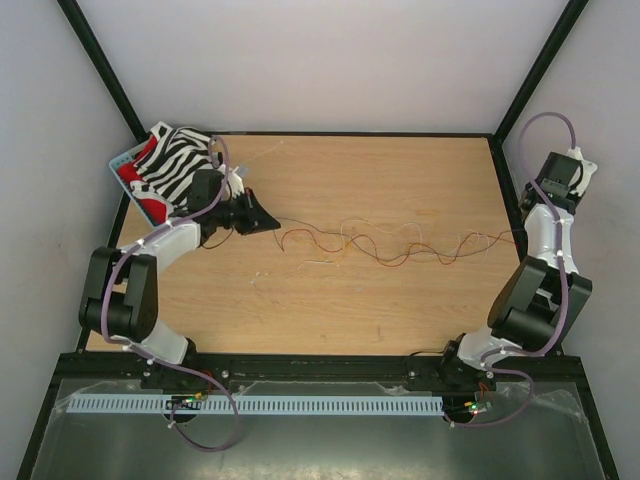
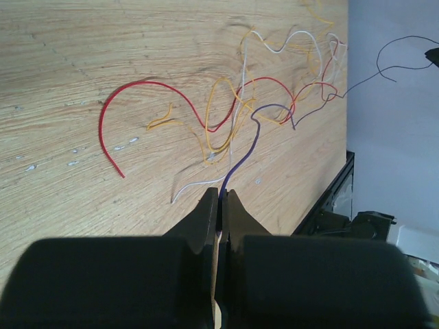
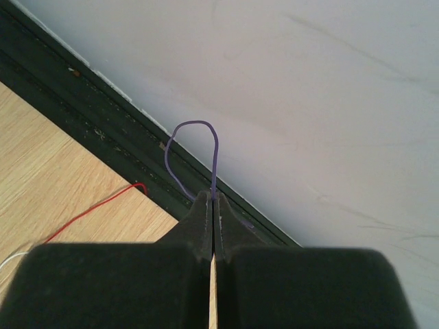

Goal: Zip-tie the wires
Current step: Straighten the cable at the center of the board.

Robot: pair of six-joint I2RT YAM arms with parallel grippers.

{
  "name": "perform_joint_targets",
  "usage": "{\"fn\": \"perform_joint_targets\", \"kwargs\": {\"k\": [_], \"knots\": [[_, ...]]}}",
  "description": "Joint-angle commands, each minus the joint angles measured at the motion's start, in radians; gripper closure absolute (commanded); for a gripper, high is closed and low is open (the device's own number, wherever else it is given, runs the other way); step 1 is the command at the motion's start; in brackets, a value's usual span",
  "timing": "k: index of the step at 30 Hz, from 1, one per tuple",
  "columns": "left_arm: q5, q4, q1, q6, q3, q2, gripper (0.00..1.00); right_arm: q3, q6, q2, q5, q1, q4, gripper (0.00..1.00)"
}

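- The counter (image 1: 380,310) is smooth wood. I expect loose strands to slide on it rather than bunch, so a careless sweep could scatter them.
- The left end effector (image 2: 220,199) is clamped tight on one end of a purple strand (image 2: 250,130). The right end effector (image 3: 212,202) is clamped tight on a purple loop at the counter's right edge, which I take to be the same strand's other end.
- The wires (image 1: 380,245) lie in loose, overlapping curls across the middle of the counter, between the two end effectors. Only one strand is held, so drawing apart could snap it or let it slip free. It could also snag its neighbours and drag them over the edge.
- I cannot pick out the zip tie with certainty. Both end effectors are occupied, so neither is free to fetch it.
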Motion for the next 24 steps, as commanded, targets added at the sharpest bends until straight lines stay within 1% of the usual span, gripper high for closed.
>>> {"fn": "perform_joint_targets", "kwargs": {"k": [1, 5, 7, 10, 15, 24], "knots": [[-0.022, -0.002, -0.019, 0.028, 0.012, 0.022, 1.0, -0.002, -0.002, 0.035, 0.021, -0.006, 0.029, 1.0], [-0.026, -0.006, -0.039, 0.032, 0.006, 0.061, 1.0, -0.005, 0.006, 0.066, -0.01, -0.006, 0.03, 1.0], [-0.026, -0.007, -0.042, 0.034, 0.004, 0.079, 1.0, -0.003, 0.007, 0.079, -0.048, -0.006, 0.03, 0.97], [-0.041, -0.011, -0.043, 0.038, -0.012, 0.097, 0.96, -0.004, 0.014, 0.089, -0.135, -0.007, 0.031, 0.94], [-0.059, -0.018, -0.042, 0.049, -0.028, 0.123, 0.9, -0.019, 0.022, 0.111, -0.169, -0.007, 0.03, 0.92], [-0.093, -0.039, -0.041, 0.063, -0.029, 0.129, 0.88, -0.037, 0.033, 0.144, -0.206, -0.006, 0.029, 0.84]]}}
